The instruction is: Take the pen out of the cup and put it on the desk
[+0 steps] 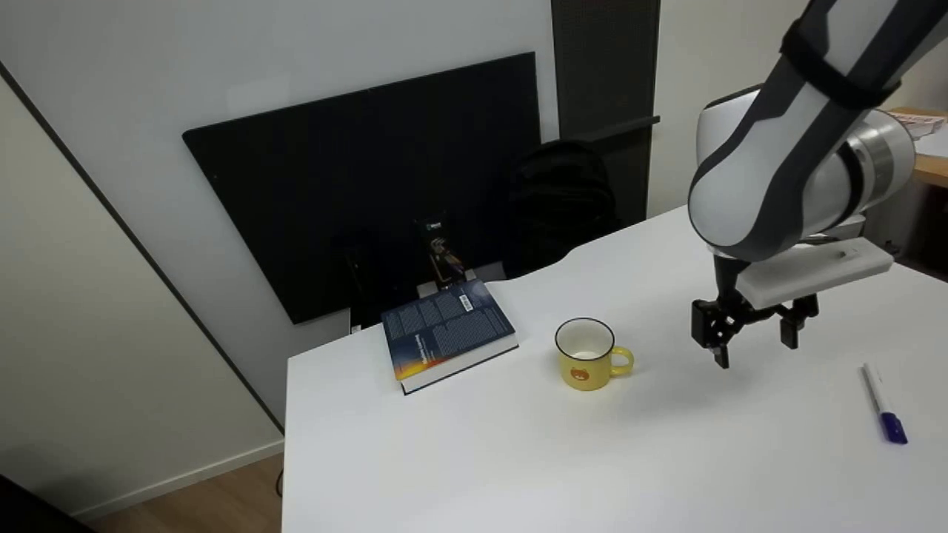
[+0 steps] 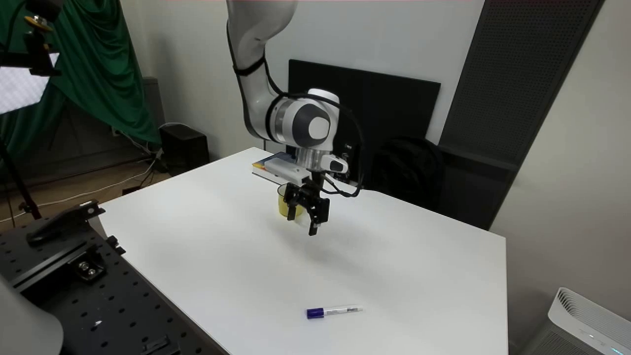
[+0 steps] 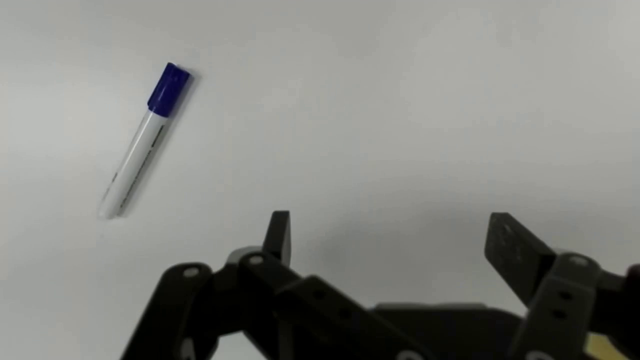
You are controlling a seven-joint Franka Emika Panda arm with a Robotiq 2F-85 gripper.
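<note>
The white desk (image 1: 459, 459) stands before a pale wall (image 1: 407, 44) and a black panel (image 1: 370, 163). In an exterior view, from the desk's middle, a green curtain (image 2: 93, 74) hangs toward ten o'clock and a white grilled appliance (image 2: 586, 315) sits toward four. By the far edge lies a book (image 1: 448, 326) with a dark-blue cover, at nine o'clock from the yellow mug (image 1: 585, 370) in an exterior view. A wide stretch of desk separates the mug from the capped marker pen (image 1: 881, 405), which lies flat on the desk at about three o'clock from it. In the wrist view its purple-blue cap (image 3: 170, 90) points to one o'clock. The pincer (image 1: 755, 354) hangs above the desk, fingers (image 3: 277, 235) spread wide, gripping nothing. The mug stands upright, its handle (image 1: 629, 361) toward three o'clock and white lining showing.
</note>
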